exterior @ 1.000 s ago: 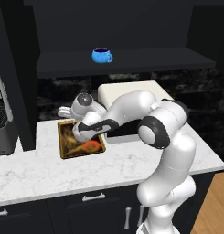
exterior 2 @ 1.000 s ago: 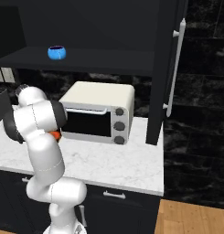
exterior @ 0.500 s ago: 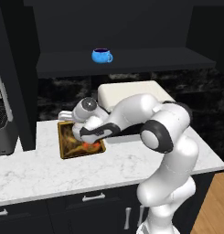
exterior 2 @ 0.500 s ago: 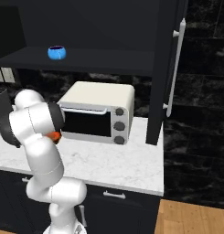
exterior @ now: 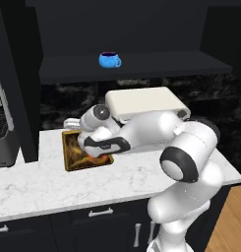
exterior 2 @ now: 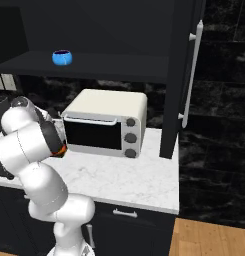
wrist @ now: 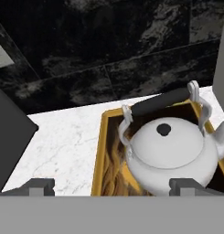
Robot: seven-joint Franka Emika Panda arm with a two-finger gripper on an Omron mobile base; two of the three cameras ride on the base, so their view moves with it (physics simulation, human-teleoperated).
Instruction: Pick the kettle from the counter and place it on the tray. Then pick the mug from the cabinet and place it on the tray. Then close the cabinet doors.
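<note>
Kettle (wrist: 170, 153) sits on the tray (wrist: 98, 155), seen from the hand view just beyond the gripper (wrist: 112, 186) — its fingers spread wide, one tip to each side, holding nothing. The tray (exterior: 69, 155) lies on the marble counter (exterior: 58, 184), near the back wall. Farther off and higher, the blue mug (exterior: 109, 60) stands on the shelf of the cabinet (exterior: 156, 61) — doors open, one cabinet door (exterior 2: 181, 75) jutting forward beside the toaster oven (exterior 2: 106, 122).

arm: bent low, reaching forward-left | pincer (wrist: 113, 185): jaws wide apart, gripping nothing
</note>
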